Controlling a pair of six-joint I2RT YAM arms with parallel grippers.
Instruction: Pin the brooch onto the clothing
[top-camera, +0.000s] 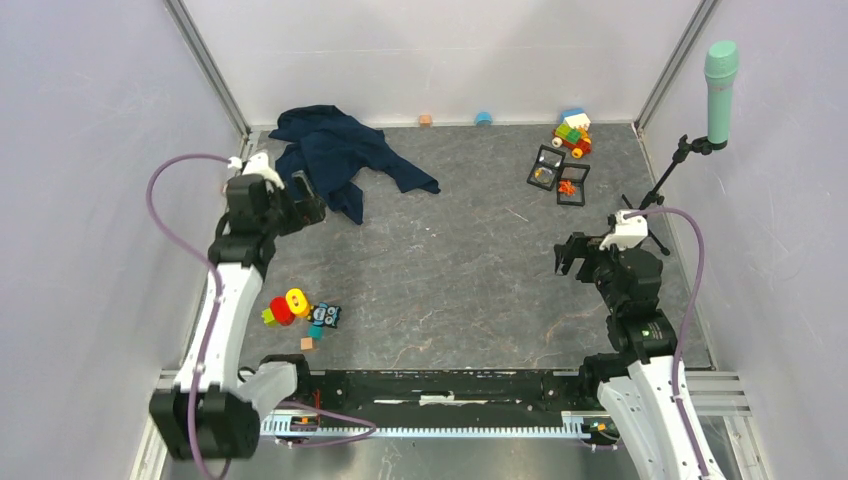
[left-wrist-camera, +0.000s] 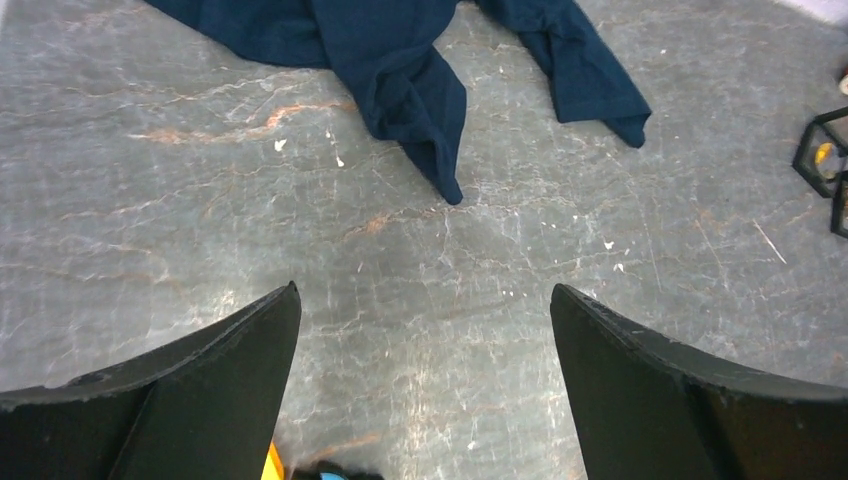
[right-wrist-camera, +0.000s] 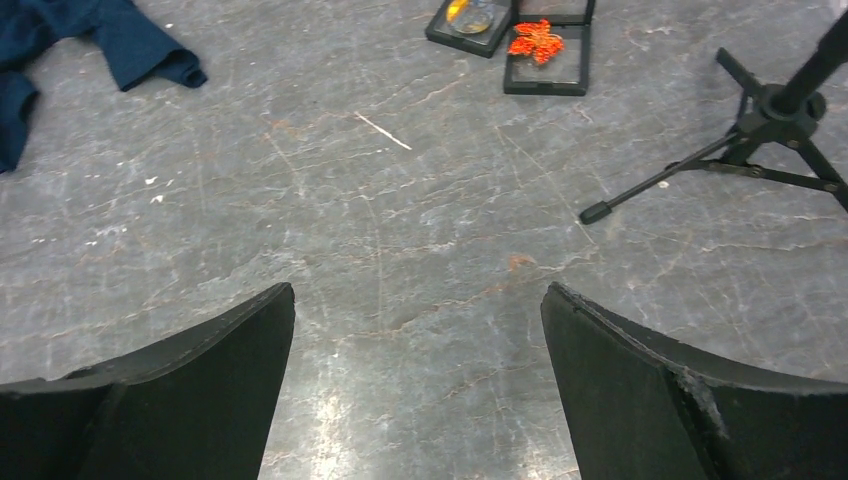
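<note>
Right claw (right-wrist-camera: 418, 320), jaws apart and empty, faces the orange brooch (right-wrist-camera: 537, 40) in its black case (right-wrist-camera: 545, 90) ahead, nearer it than the left claw (left-wrist-camera: 425, 320), likewise agape, pointing at the crumpled navy shirt (top-camera: 335, 150) far-left on the desk (top-camera: 450, 270).

top: overhead, rear | wrists: low, forward, close | all share: shirt (top-camera: 338, 150)

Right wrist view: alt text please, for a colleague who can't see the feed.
The right gripper hangs open and empty over the grey table. Farther ahead lie two small black cases, one holding an orange brooch; a black tripod stand is on the right and a corner of the navy shirt on the left.
</note>
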